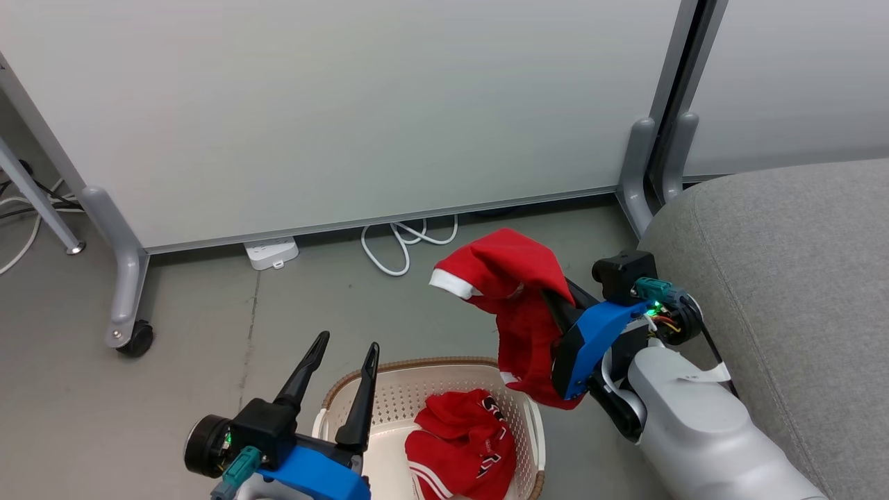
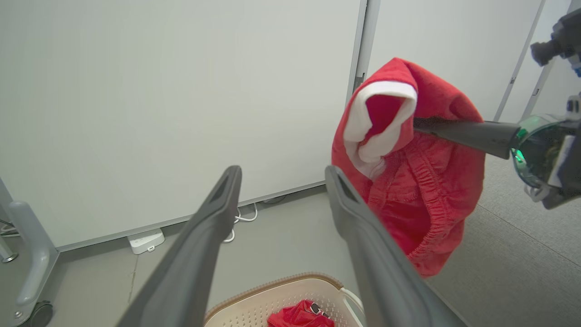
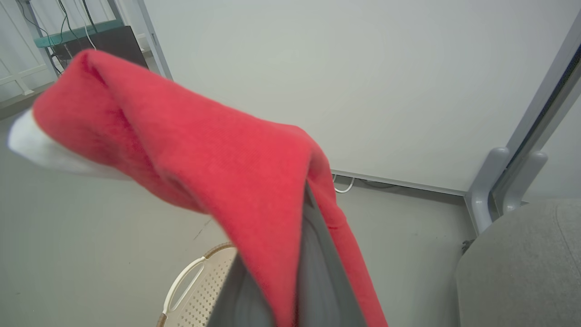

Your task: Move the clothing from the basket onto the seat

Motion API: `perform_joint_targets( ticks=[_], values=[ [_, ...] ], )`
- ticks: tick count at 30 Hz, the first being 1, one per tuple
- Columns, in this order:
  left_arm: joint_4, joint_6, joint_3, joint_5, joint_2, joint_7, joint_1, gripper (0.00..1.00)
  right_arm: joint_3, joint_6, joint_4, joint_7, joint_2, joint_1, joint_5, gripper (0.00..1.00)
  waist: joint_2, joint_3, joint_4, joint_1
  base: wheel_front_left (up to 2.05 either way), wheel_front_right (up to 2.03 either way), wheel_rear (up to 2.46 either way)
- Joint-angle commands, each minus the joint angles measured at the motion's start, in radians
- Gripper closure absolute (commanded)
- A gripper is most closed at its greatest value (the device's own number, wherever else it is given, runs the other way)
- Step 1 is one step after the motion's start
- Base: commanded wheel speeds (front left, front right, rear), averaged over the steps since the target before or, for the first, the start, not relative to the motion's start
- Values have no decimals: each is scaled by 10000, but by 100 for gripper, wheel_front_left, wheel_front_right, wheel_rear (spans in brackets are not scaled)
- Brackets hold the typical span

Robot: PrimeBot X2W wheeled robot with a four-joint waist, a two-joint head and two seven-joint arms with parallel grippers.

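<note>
- Head view: R gripper (image 1: 562, 312) clamped tight on bright red soft-fabric garment w/ white trim (image 1: 514, 298). It hangs above the right rim of the cream perforated plastic basket (image 1: 389, 368), on the side toward the large grey fabric seat (image 1: 785, 278).
- Agreed. We reckon it's light & limp and will drape & swing, so a bunched fold holds best.
- L gripper (image 1: 347, 344) has fingers wide apart, empty, over basket's left rim. Second red garment w/ black-white logo (image 1: 462, 444) lies crumpled inside basket.
- We'd pinch that one at its top fold, not a thin edge.

My long dark fingers (image 1: 362, 399) taper to points. Blue shells (image 1: 599, 332) cover my wrists, with teal connectors (image 1: 653, 287); my forearm (image 1: 694, 423), lower right, is pale grey.
</note>
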Motion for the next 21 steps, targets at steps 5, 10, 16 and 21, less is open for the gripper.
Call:
perform_joint_targets(
  ticks=[5, 10, 16, 21],
  values=[
    [81, -89, 145, 196, -142, -27, 65, 0, -94, 5, -22, -65, -37, 88, -104, 100, 0, 29, 8, 0, 0, 0, 0],
    [168, -104, 116, 229, -241, -27, -8, 0, -129, 5, -26, -66, -21, 83, -120, 100, 0, 47, -13, 0, 0, 0, 0],
    [209, -98, -40, 141, -234, -27, -64, 0, -150, 5, -13, -68, -2, 92, -124, 100, 0, 57, -47, 0, 0, 0, 0],
    [278, -90, -78, 82, -220, -27, -78, 0, -162, 5, -9, -69, 8, 84, -146, 100, 0, 73, -77, 0, 0, 0, 0]
  ],
)
